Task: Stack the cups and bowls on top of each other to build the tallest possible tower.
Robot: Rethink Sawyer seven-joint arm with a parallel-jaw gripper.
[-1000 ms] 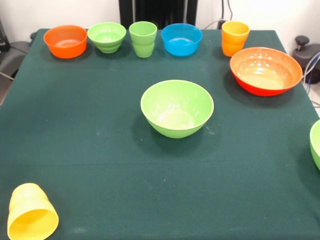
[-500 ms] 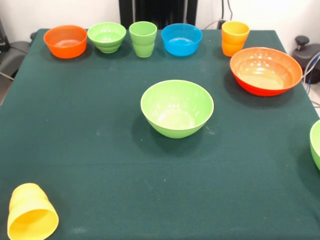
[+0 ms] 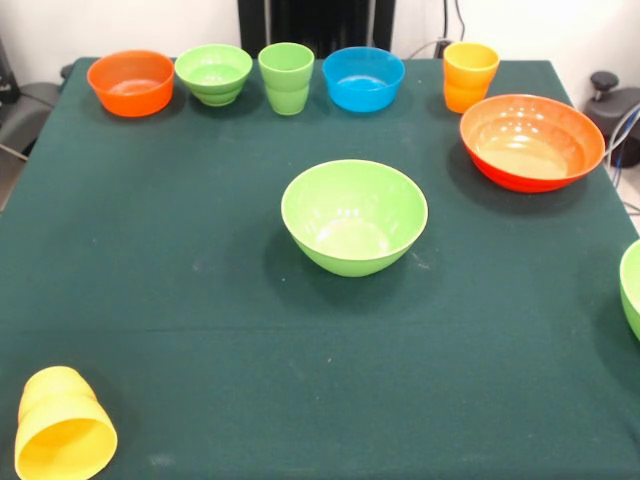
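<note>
Front view showed a dark green tablecloth with the dishes spread over it, and the large light green bowl near the middle served as the landmark. It stood upright and empty, touching nothing.

Behind that bowl, along the far edge of the cloth, ran a row of five pieces. Far back and well to its left sat the small orange bowl, with the small light green bowl just beside it. Next came the light green cup, upright, almost straight behind the landmark and a little left. The small blue bowl stood directly behind the landmark. The orange-yellow cup stood upright further right in the same row.

To the landmark's right and somewhat behind it lay the large orange-red bowl, upright, just in front of the orange-yellow cup (whether the two touched could not be told). Well to the right and slightly nearer the camera than the landmark, another light green bowl was cut off by the picture's edge. Far to the front left of the landmark, the yellow cup lay tipped on its side, its mouth toward the camera.

Nothing was stacked on anything. The gripper did not appear, so the state of its jaws could not be told.
</note>
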